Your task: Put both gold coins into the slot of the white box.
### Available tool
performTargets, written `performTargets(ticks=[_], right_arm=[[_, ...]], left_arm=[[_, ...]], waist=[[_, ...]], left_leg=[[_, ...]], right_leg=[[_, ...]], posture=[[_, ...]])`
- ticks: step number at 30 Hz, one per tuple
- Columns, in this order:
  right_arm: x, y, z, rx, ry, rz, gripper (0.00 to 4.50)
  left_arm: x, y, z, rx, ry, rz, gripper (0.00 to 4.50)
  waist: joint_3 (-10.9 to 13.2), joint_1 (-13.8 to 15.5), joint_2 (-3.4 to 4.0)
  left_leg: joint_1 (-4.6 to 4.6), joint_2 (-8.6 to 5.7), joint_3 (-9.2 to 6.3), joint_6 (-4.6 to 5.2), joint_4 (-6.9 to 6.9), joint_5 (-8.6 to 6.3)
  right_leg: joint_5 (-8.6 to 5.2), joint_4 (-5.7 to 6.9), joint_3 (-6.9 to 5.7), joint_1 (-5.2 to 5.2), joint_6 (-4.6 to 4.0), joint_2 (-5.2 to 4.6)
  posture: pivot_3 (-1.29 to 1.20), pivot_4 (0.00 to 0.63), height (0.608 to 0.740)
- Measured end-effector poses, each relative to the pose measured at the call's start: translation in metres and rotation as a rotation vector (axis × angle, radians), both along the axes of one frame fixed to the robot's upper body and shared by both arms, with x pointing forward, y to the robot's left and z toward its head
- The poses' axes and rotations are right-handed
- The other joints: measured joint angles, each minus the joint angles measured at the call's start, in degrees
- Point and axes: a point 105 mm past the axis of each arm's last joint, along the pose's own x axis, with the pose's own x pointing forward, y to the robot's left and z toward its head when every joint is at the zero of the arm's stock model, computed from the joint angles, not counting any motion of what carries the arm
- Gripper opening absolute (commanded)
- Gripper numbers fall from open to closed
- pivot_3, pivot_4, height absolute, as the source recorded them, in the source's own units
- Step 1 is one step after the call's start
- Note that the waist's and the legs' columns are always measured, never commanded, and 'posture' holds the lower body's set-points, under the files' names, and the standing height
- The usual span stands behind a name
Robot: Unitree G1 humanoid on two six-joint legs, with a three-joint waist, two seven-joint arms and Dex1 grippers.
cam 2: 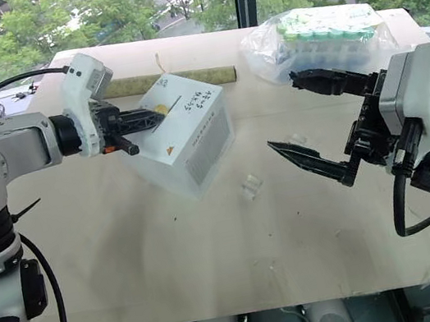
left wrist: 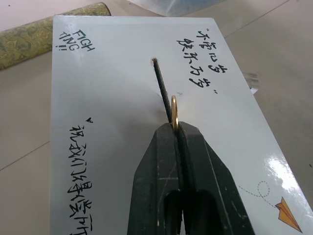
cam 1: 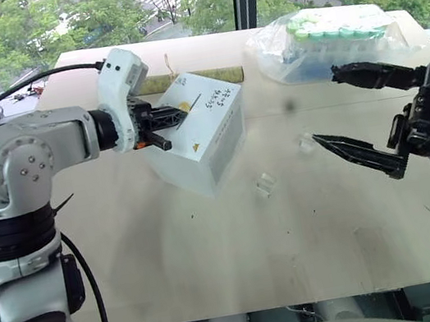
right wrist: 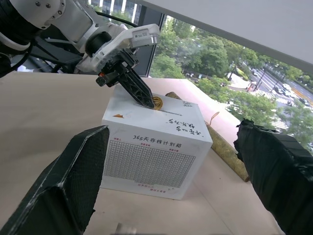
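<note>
The left gripper (left wrist: 175, 128) is clamped on one gold coin (left wrist: 174, 111), held edge-on at its black fingertips directly over the slot (left wrist: 160, 84) in the top of the white box (cam 1: 213, 140). In the left wrist view the coin stands upright and in line with the dark slit, its lower edge at or just inside the opening; whether it has entered is hard to tell. The box sits on the pale table (cam 1: 214, 253) at about eleven o'clock from the table's middle, black handwriting on either side of the slot and a small orange paper-plane mark (left wrist: 287, 214) near one corner. A rolled olive-green mat (cam 1: 208, 76) lies just behind the box at twelve o'clock. Small clear plastic pieces (cam 1: 265, 185) rest near the table's middle. At one o'clock sits a clear bag of green-capped tubes (cam 1: 335, 35). The right gripper (cam 1: 327, 112) hovers at three o'clock, jaws spread wide and empty.
</note>
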Motion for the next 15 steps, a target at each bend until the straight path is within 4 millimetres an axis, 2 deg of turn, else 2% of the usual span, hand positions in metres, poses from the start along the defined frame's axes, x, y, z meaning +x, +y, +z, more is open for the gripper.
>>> performTargets(ticks=[5, 8, 12, 13, 14, 15], right_arm=[[-0.001, -0.001, 0.000, -0.008, 0.014, 0.007, 4.45], [0.002, -0.010, -0.001, -0.010, 0.035, -0.006, 4.50], [0.003, -0.020, -0.005, -0.013, 0.055, -0.016, 4.50], [0.003, -0.020, -0.005, -0.017, 0.055, -0.010, 4.50], [0.003, -0.020, -0.006, -0.018, 0.056, -0.007, 4.50], [0.003, -0.021, -0.007, -0.020, 0.061, -0.005, 4.50]], left_arm=[[0.002, -0.001, 0.000, 0.031, -0.019, -0.002, 0.00], [0.002, -0.002, 0.000, 0.031, -0.022, -0.005, 0.78], [0.003, -0.005, 0.001, 0.011, -0.032, -0.001, 2.67], [0.003, -0.007, 0.002, -0.008, -0.031, -0.004, 3.28], [0.002, -0.008, 0.002, -0.025, -0.028, -0.010, 3.62], [0.001, -0.010, 0.003, -0.047, -0.026, -0.021, 3.62]], waist=[[-0.02, 0.01, 0.01], [-0.03, 0.01, -0.01], [-0.03, 0.02, 0.00], [-0.03, 0.01, 0.00], [-0.03, 0.01, 0.00], [-0.02, 0.01, -0.01]], left_leg=[[0.02, 0.02, -0.03, 0.01, 0.16, 0.00], [-0.01, 0.03, -0.03, 0.01, 0.27, 0.00], [-0.03, 0.03, -0.04, 0.01, 0.32, -0.01], [-0.04, 0.03, -0.05, 0.01, 0.32, -0.01], [-0.05, 0.03, -0.07, 0.01, 0.33, -0.01], [-0.08, 0.04, -0.08, 0.01, 0.34, -0.01]], right_leg=[[0.00, 0.04, -0.02, 0.07, -0.01, 0.00], [0.00, 0.04, -0.02, 0.10, -0.01, 0.00], [0.00, 0.05, -0.02, 0.10, 0.00, 0.00], [0.00, 0.05, -0.04, 0.10, 0.00, 0.01], [0.00, 0.05, -0.05, 0.09, 0.00, 0.01], [0.00, 0.05, -0.06, 0.09, 0.00, 0.01]], posture=[[0.00, 0.150, 0.740], [0.00, 0.150, 0.740], [0.00, 0.150, 0.740], [0.00, 0.150, 0.740], [0.00, 0.150, 0.740], [0.00, 0.150, 0.740]])
